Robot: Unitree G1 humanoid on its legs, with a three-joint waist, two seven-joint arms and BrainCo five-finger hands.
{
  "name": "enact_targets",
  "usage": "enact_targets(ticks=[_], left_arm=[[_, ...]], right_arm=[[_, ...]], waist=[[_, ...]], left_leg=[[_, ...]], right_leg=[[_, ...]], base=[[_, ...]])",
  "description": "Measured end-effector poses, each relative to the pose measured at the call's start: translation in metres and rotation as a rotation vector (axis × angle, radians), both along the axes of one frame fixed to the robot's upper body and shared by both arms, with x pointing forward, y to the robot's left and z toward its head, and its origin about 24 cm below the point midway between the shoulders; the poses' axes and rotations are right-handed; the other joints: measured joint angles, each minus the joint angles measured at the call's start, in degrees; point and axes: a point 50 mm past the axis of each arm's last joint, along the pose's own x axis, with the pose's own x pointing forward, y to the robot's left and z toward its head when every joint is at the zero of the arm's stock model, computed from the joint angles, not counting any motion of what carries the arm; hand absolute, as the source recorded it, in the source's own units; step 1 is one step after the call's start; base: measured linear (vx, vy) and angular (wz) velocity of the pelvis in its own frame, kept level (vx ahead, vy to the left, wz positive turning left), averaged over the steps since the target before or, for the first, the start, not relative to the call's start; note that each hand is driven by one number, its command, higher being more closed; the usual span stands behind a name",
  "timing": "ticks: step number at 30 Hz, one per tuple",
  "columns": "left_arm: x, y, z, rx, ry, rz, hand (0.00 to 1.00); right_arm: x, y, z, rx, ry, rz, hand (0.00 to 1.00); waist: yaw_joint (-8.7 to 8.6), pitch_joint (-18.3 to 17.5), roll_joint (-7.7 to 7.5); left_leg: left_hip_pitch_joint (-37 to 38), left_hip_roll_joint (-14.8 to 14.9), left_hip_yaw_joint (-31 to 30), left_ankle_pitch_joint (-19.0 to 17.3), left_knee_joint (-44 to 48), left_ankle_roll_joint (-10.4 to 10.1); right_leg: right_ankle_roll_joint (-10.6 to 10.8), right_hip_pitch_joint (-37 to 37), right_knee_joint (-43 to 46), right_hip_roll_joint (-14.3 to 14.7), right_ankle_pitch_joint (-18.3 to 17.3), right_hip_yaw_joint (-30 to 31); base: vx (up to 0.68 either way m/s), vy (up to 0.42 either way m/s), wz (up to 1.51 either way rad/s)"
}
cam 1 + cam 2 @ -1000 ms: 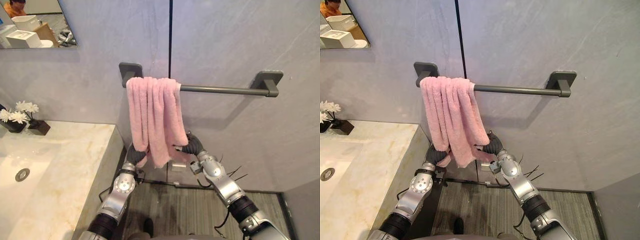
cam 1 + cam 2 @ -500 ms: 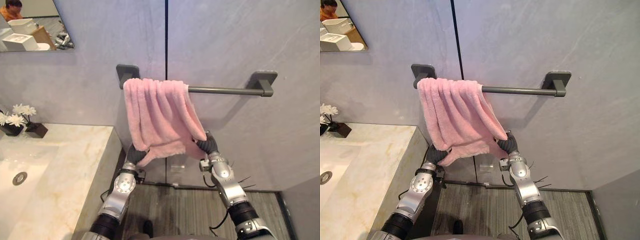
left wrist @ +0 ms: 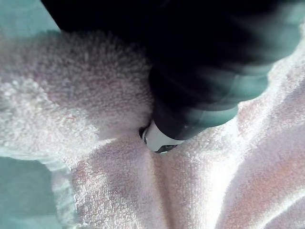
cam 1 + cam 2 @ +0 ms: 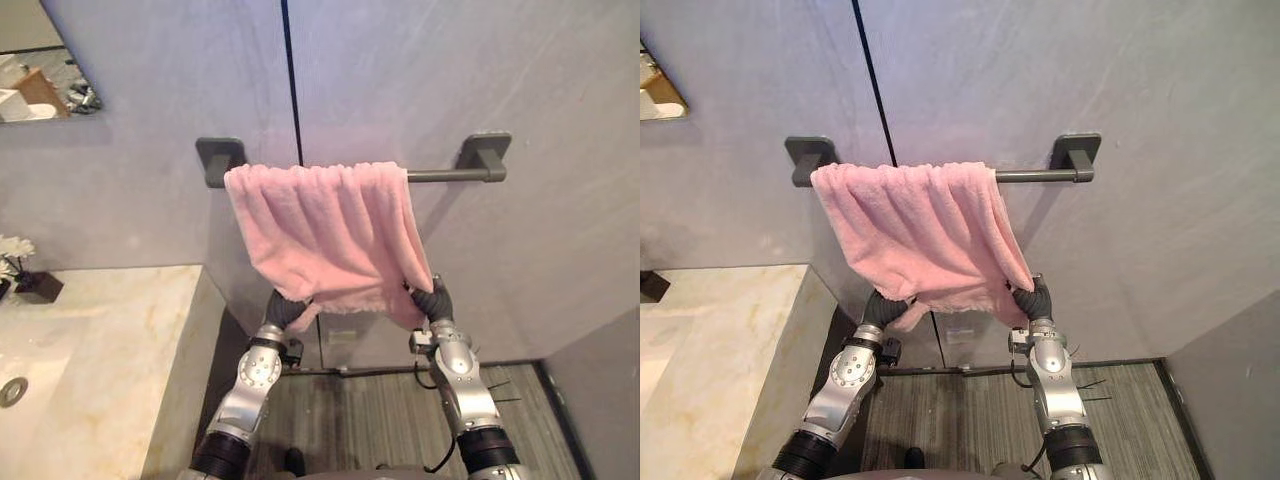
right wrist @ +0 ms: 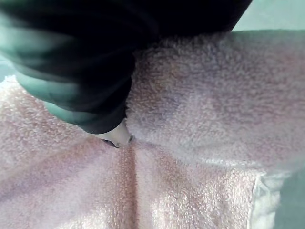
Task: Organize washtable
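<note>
As left hand and right hand clamp fingers on the pink towel, marble counter flanks the bar.

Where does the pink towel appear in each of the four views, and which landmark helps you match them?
Left eye view: pink towel hangs near the centre, draped over the bar's left part.
Right eye view: same towel, left of centre.
Left wrist view: close up, bunched against the left hand.
Right wrist view: close up, against the right hand.
Shared landmark: the dark towel bar in both eye views.
</note>
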Motion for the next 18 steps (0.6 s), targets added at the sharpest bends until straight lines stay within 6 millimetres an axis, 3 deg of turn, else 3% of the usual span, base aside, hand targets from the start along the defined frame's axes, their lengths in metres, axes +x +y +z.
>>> enact_targets(ticks=[11, 18], left_arm=[[-0.004, -0.002, -0.006, -0.009, 0.029, -0.004, 1.00], [-0.008, 0.007, -0.025, 0.004, 0.109, 0.034, 1.00]], right_arm=[[0.001, 0.001, -0.010, 0.068, 0.036, -0.035, 1.00], [0.009, 0.014, -0.023, 0.113, 0.084, -0.021, 1.00]], waist=[[-0.41, 0.6, 1.00], [-0.44, 0.7, 1.48]], left_leg=[[0.6, 0.0, 0.1, -0.1, -0.1, -0.1], [1.0, -0.1, 0.1, -0.4, -0.1, -0.4]], right_leg=[[0.0, 1.0, -0.5, 0.0, 0.0, 0.0], [0.0, 1.1, -0.6, 0.0, 0.0, 0.0]], base=[[-0.01, -0.004, 0.00], [-0.04, -0.011, 0.00]])
